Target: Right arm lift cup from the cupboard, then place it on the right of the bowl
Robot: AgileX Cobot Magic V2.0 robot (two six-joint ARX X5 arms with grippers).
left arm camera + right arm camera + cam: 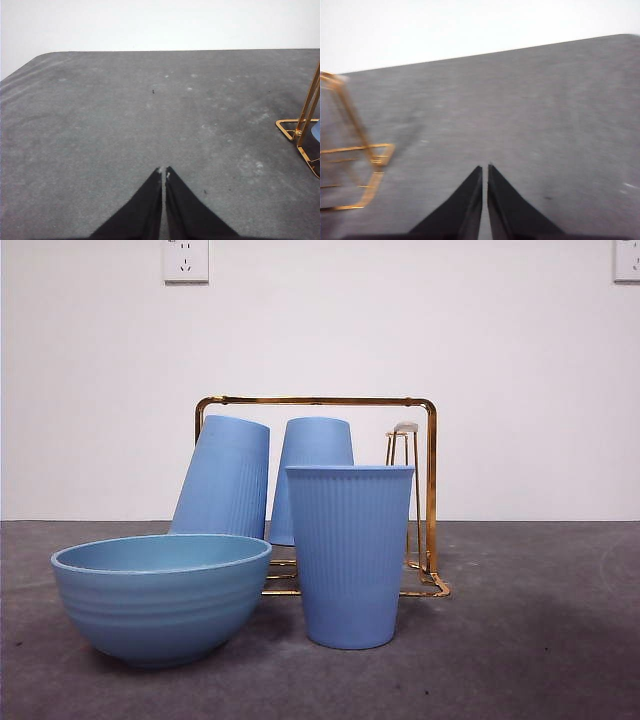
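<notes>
A tall ribbed light-blue cup stands upright on the table, just right of the wide blue bowl and in front of the gold wire cupboard. Two more blue cups sit upside down on the cupboard's pegs. Neither arm shows in the front view. My right gripper is shut and empty over bare table, with a corner of the cupboard off to one side. My left gripper is shut and empty too, with a cupboard corner at the picture's edge.
A bare peg with a white tip stands at the cupboard's right end. The grey table runs back to a white wall with two sockets.
</notes>
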